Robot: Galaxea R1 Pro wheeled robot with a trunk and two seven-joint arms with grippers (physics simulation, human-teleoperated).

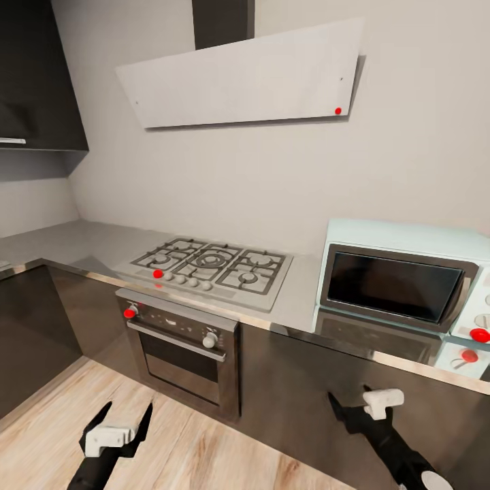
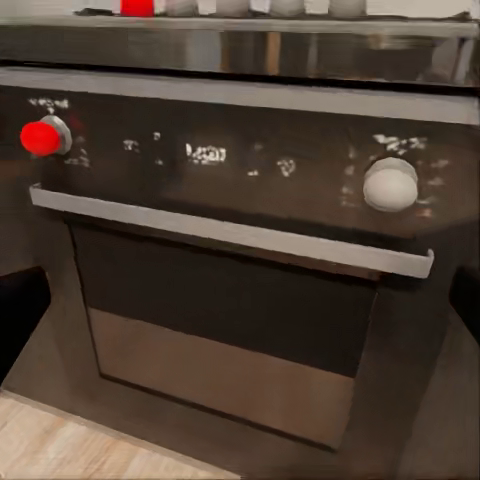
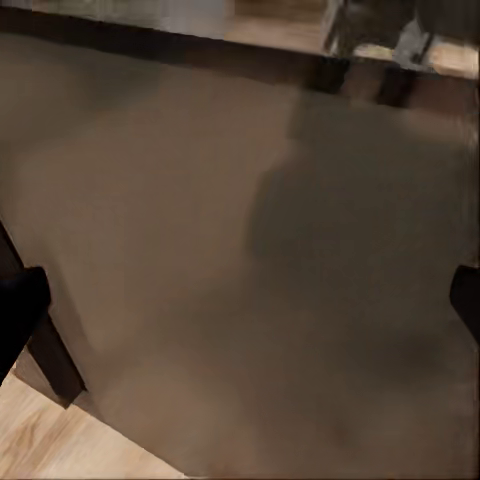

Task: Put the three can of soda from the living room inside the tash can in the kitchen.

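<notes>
Kitchen (image 1: 272, 204) ahead: steel table (image 1: 88, 241), glossy dark cabinets, grated hob (image 1: 212, 267) beyond left fingers (image 1: 124, 415), spread empty; right fingers (image 1: 350, 401) released.

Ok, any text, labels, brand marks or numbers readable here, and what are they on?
Nothing can be read.
Oven control panel: pale markings between the red knob and the white knob, too blurred to read.
Microwave: no legible print by its red knobs.
Hood and gas hob: no lettering visible.
</notes>
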